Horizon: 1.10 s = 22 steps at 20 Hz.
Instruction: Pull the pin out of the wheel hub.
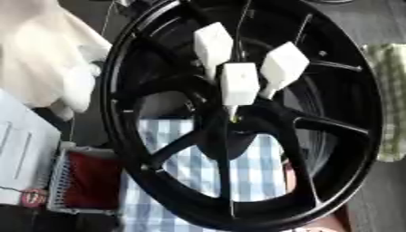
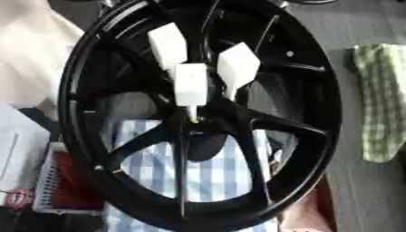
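Observation:
A large black spoked wheel [image 1: 127, 68] stands upright and fills both views. At its hub [image 1: 230, 136] a small yellowish pin [image 1: 234, 118] sticks out. Three white blocks bunch just over the hub. The middle block is the head of the pin, and two more white-headed pins [image 1: 283, 65] flank it. My left hand does not show in either view.
A blue-and-white checked cloth [image 1: 190, 170] lies behind the lower spokes. A wire basket with red contents [image 1: 87, 181] and a white box [image 1: 24, 149] sit at the lower left. White fabric [image 1: 44, 54] hangs at the upper left, and a green checked cloth [image 2: 380, 104] lies at the right.

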Each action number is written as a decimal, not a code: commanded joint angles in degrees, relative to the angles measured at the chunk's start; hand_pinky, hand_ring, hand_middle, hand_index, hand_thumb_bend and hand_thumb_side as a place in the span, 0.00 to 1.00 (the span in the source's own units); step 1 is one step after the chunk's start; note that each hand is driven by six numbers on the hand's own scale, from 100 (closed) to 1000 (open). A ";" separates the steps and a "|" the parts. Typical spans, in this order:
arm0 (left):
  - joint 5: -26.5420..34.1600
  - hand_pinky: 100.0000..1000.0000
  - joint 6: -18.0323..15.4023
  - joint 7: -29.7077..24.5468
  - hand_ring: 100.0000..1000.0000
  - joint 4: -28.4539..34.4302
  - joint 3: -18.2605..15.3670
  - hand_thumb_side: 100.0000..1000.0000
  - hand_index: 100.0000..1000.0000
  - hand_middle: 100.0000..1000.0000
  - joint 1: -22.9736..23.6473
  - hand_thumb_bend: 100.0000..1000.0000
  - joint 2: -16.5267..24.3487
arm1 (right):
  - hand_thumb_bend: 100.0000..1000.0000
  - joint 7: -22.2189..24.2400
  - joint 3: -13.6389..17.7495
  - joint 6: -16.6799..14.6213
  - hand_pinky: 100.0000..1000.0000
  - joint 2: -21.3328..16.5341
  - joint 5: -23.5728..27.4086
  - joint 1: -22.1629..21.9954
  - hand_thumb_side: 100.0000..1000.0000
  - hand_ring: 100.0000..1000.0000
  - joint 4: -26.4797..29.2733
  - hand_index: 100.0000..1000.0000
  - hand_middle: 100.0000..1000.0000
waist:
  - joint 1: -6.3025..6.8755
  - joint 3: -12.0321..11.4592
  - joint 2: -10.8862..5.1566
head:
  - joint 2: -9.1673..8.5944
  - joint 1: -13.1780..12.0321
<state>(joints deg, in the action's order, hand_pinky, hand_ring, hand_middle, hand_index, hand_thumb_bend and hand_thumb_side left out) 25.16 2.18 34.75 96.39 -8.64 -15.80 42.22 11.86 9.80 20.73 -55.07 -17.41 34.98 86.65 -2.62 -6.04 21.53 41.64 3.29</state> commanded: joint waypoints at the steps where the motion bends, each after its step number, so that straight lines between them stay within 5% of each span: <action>1: 0.01 0.70 -0.01 -0.06 0.83 1.17 -0.62 0.68 0.79 0.83 -0.40 0.62 1.56 | 0.16 -7.00 -0.42 -0.10 0.80 -0.94 8.91 1.84 0.46 0.74 6.08 0.71 0.68 | 0.18 -0.14 -1.85 | -0.41 0.35; 8: 0.16 0.70 0.18 -0.43 0.83 1.38 -0.12 0.68 0.79 0.83 -1.15 0.62 1.49 | 0.03 -11.92 -7.49 -2.31 0.80 0.79 23.90 5.34 0.57 0.72 15.24 0.70 0.66 | 0.04 -0.78 -2.03 | -0.08 0.82; 15: 0.26 0.70 0.23 -0.74 0.83 1.85 0.31 0.68 0.79 0.83 -1.96 0.62 1.51 | 0.06 -10.91 -13.29 -1.97 0.80 4.44 29.11 9.34 0.55 0.72 18.68 0.69 0.65 | -0.02 -1.33 -2.35 | -0.11 0.93; 22: 0.26 0.70 0.18 -0.76 0.83 2.37 0.40 0.68 0.79 0.83 -2.19 0.62 1.55 | 0.09 -10.36 -15.62 -1.71 0.80 6.19 30.25 10.48 0.53 0.72 17.95 0.69 0.65 | 0.05 -1.76 -2.36 | -0.33 1.34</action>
<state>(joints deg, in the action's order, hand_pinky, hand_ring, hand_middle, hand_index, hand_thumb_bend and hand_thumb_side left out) 25.34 2.39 34.11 97.77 -7.94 -17.42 42.22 1.33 -6.09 19.02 -47.93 12.29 44.40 104.19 -2.90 -7.80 20.85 41.68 4.44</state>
